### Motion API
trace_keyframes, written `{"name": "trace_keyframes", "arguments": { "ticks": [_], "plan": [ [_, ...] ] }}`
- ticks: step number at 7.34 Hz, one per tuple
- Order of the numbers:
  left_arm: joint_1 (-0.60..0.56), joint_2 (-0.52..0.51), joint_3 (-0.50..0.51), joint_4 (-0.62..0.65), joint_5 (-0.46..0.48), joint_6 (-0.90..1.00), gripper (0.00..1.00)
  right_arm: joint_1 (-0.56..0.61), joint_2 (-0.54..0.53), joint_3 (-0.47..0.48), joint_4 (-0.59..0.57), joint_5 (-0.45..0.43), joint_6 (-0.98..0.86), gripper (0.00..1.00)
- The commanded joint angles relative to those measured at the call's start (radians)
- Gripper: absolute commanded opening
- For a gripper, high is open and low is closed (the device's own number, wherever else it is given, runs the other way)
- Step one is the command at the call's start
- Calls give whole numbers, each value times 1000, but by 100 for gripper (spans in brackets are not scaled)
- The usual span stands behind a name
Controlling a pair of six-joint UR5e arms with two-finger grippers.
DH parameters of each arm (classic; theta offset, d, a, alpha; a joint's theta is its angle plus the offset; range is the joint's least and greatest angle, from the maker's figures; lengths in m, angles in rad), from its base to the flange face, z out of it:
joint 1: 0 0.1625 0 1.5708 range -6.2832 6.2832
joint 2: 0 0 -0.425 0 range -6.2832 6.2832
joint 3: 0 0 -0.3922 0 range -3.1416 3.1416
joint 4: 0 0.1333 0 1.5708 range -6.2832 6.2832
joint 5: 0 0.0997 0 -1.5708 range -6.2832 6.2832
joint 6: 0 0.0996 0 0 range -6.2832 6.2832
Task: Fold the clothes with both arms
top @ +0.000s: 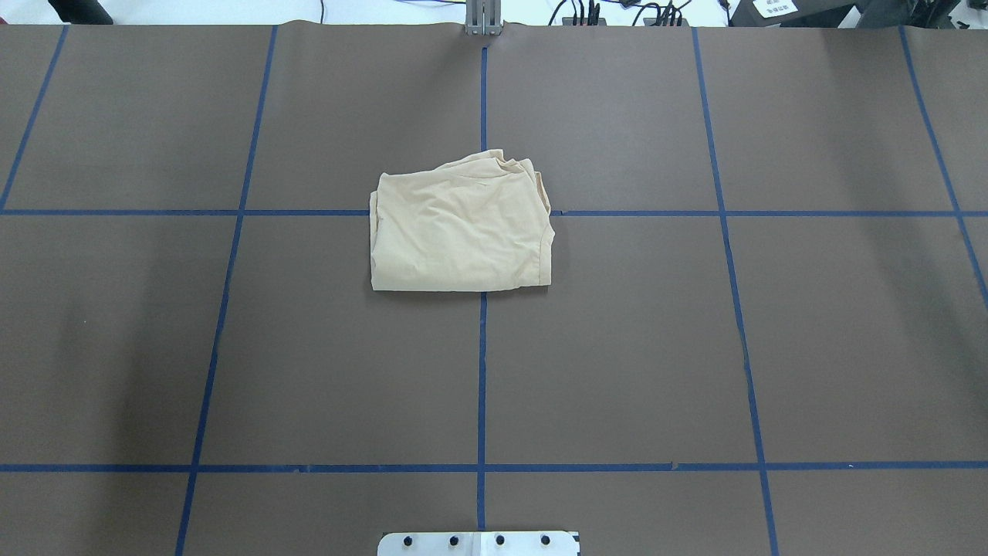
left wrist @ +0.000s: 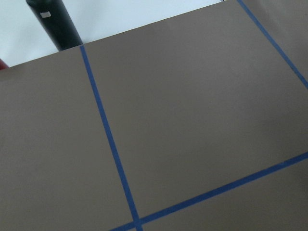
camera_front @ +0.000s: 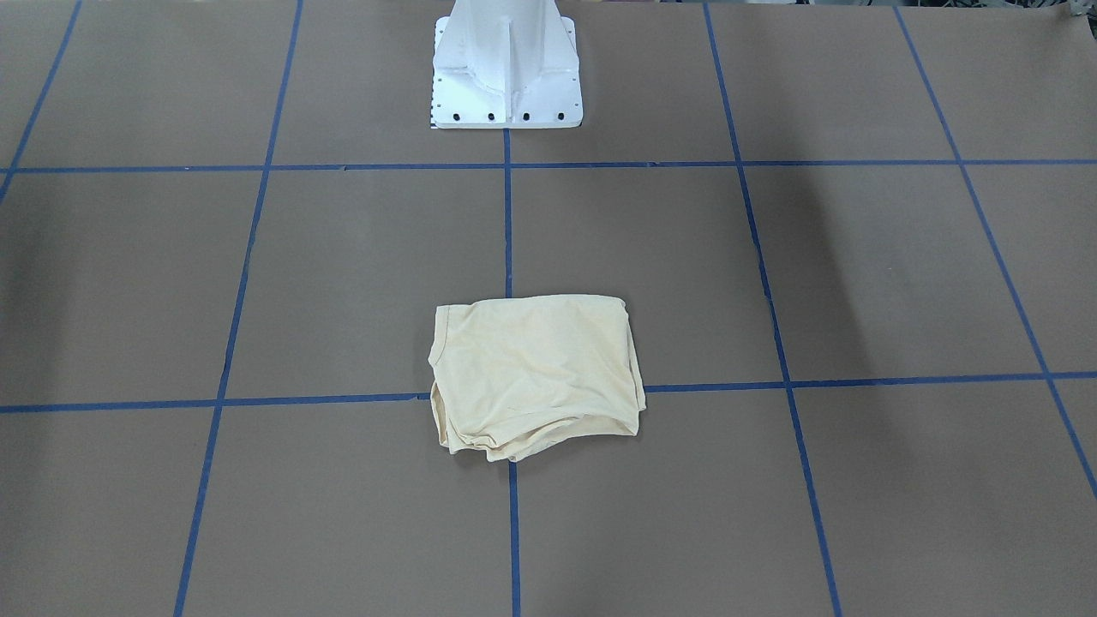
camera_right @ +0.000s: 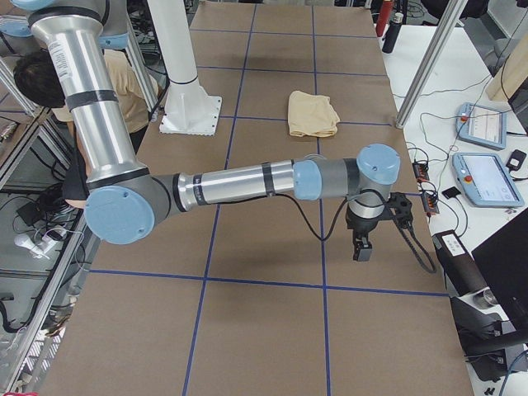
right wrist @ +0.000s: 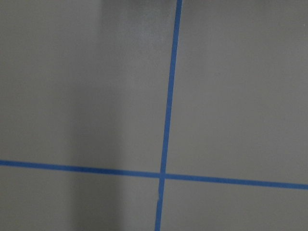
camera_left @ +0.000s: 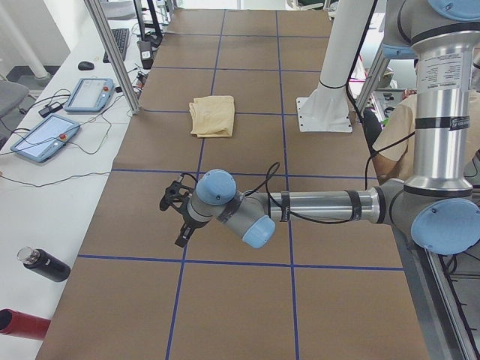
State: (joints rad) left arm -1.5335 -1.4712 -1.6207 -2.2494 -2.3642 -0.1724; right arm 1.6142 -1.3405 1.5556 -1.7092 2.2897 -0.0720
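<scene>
One pale cream-yellow thin-fabric T-shirt (top: pixel 461 228) lies folded into a compact, roughly square bundle on the brown paper-covered table (top: pixel 617 347). It sits over the crossing of two blue tape grid lines (top: pixel 482 371), with bunched, layered edges on the side away from the robot. In the overhead view the shirt is at 12 o'clock from the white bolted pedestal base plate (top: pixel 478 543), well apart from it.

Nothing touches the shirt. In the left side view, the black two-finger left gripper (camera_left: pixel 181 234) hangs over bare table at about 6 o'clock from the shirt, far off; cannot tell how its jaws stand. In the right side view, the black right gripper (camera_right: pixel 361 246) points down at about 5 o'clock from the shirt, also far off, jaw state unreadable. A black cylindrical bottle (camera_left: pixel 45 264) lies off the table's paper edge at 9 o'clock of the left gripper.
</scene>
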Motion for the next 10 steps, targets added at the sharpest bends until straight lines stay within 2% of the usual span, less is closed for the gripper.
{"name": "trace_keyframes", "arguments": {
  "ticks": [1,2,4,5,6,8,10],
  "plan": [
    [0,80,-97,41,0,11,100,6,-72,84,-21,10,-35,100],
    [-7,83,-128,42,-10,77,100,-5,-74,89,-14,17,-35,100],
    [-4,84,-224,158,-10,80,100,-7,-104,116,-1,34,-23,100],
    [1,69,-219,157,-6,80,100,-4,-117,127,0,77,-25,100],
    [1,69,-220,157,-13,80,100,0,-135,130,2,82,-31,100],
    [1,78,-228,153,-29,80,100,-4,-205,196,5,62,-31,100],
    [0,130,-246,149,-26,90,100,-23,-249,217,28,59,-32,100]
  ]
}}
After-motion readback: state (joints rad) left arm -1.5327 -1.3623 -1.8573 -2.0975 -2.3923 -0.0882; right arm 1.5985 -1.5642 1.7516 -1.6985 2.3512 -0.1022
